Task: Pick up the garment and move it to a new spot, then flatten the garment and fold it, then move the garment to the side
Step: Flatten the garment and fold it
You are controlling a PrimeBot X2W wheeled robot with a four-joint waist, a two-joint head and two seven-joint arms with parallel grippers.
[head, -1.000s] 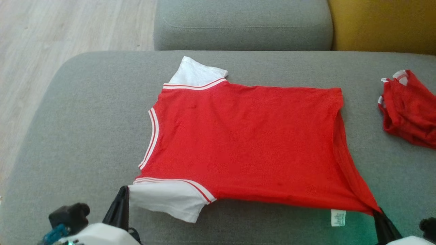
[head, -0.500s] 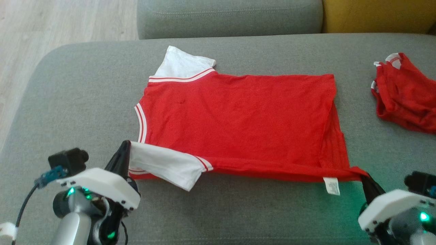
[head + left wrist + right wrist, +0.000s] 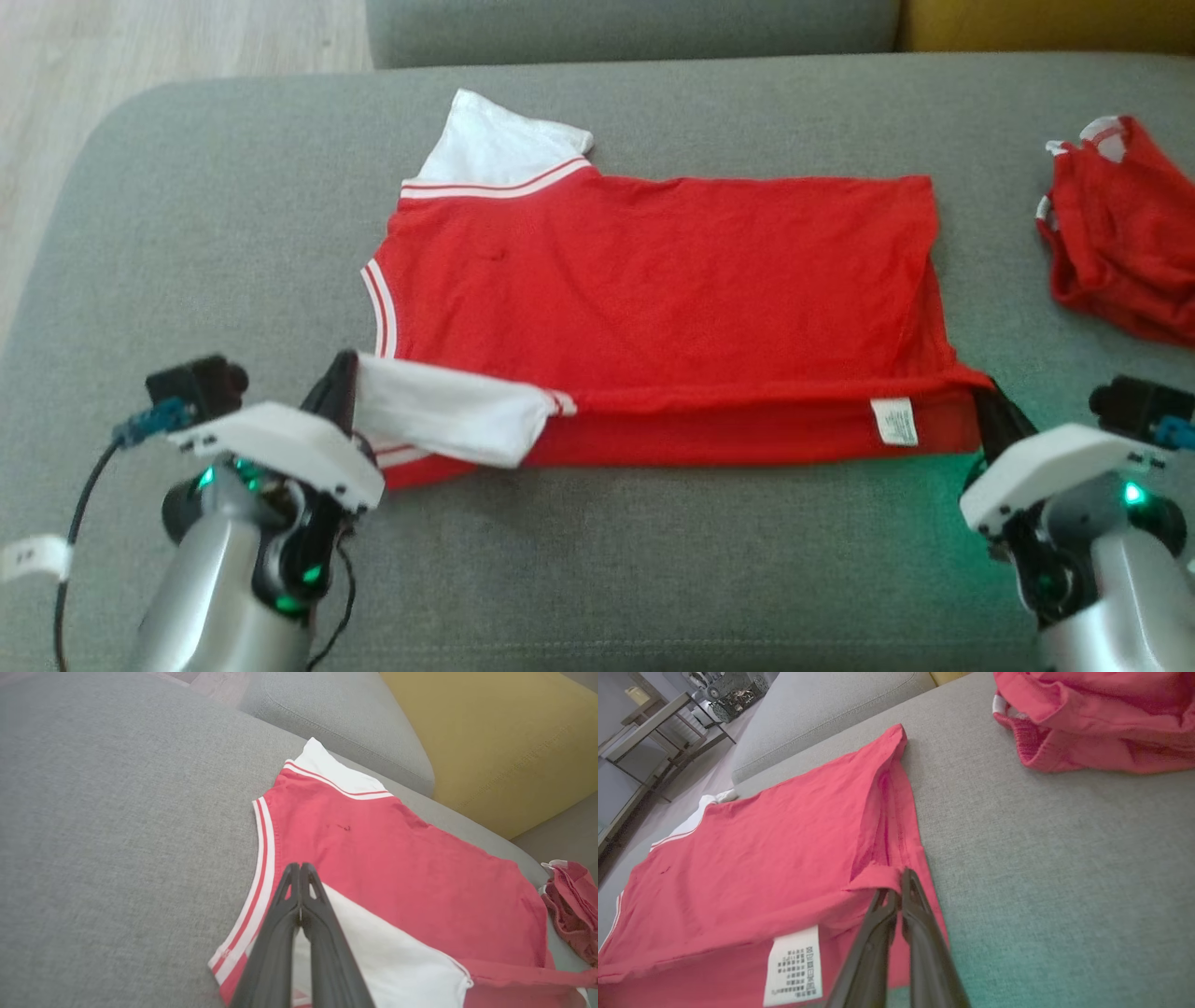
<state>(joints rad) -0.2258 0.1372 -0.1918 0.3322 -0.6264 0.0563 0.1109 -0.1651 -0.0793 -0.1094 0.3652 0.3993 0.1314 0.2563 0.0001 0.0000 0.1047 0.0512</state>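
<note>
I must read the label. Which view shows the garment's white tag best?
Right wrist view: the tag is close, its print visible. Head view shows it tiny; left wrist view faces the white sleeve.

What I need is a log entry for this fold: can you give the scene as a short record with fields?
surface: grey sofa cushion
garment: red, white sleeves, spread flat; near edge raised and doubled over
left gripper: shut on garment's near sleeve
right gripper: shut on garment's near hem corner
side tag: white, near right gripper
other: smaller red garment, apart at right
</note>
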